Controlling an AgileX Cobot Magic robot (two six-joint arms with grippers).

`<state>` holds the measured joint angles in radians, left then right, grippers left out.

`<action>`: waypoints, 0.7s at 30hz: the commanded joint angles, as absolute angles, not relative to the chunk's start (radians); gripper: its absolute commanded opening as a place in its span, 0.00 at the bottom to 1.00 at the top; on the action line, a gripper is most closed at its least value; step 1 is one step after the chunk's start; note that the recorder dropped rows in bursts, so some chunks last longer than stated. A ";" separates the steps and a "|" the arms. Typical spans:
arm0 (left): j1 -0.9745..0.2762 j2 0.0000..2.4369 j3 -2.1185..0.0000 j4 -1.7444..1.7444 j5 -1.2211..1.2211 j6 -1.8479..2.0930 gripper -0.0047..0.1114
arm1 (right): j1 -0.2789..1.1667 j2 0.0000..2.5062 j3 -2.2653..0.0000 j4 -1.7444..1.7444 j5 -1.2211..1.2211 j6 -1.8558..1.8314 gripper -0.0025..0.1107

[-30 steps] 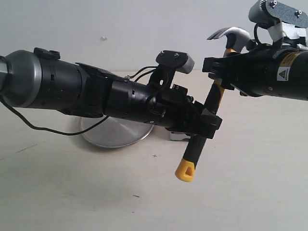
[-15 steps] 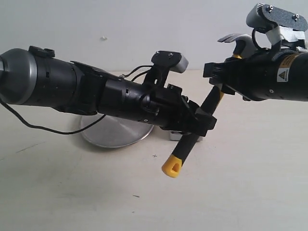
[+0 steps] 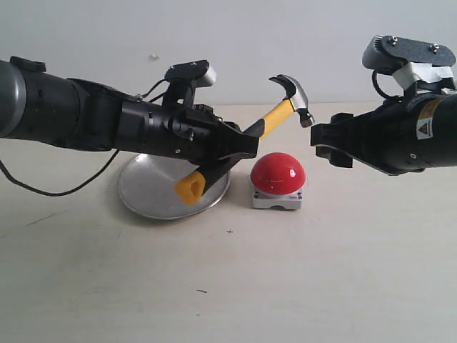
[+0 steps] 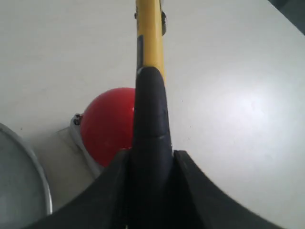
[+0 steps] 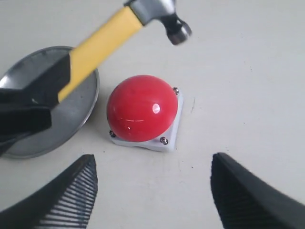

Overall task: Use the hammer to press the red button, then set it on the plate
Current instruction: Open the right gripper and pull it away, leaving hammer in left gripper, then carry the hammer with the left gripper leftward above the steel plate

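Note:
My left gripper (image 3: 239, 148) is shut on the black handle of the hammer (image 3: 275, 116). The hammer slants up to the right, its yellow looped end low over the plate (image 3: 146, 194) and its silver head in the air just above the red button (image 3: 278, 174), not touching it. In the left wrist view the hammer (image 4: 150, 86) runs out from between the left gripper's (image 4: 151, 164) jaws past the red button (image 4: 107, 125). My right gripper (image 5: 152, 179) is open and empty, hanging to the right of the red button (image 5: 142, 108), with the hammer (image 5: 157, 10) head beyond it.
The silver plate (image 5: 78, 110) lies on the pale tabletop just left of the button's grey base. A black cable trails from the left arm (image 3: 64, 114) down over the table at the far left. The right arm (image 3: 407, 136) fills the upper right.
My right gripper has let go of the hammer and opened. My left arm has pulled back left and swung the hammer, head now over the red button, which has come into view.

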<state>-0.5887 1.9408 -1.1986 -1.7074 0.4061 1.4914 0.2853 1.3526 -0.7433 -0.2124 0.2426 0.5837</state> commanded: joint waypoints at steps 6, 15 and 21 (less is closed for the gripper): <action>-0.631 1.800 -1.178 -1.744 0.288 1.583 0.04 | 0.286 1.309 -0.741 -0.166 0.260 0.433 0.59; -0.758 1.625 -1.041 -1.744 0.011 1.705 0.04 | 0.286 1.049 -0.573 -0.187 0.000 0.359 0.19; -0.780 1.579 -0.982 -1.744 0.000 1.726 0.04 | 0.286 0.791 -0.396 -0.194 -0.109 0.314 0.02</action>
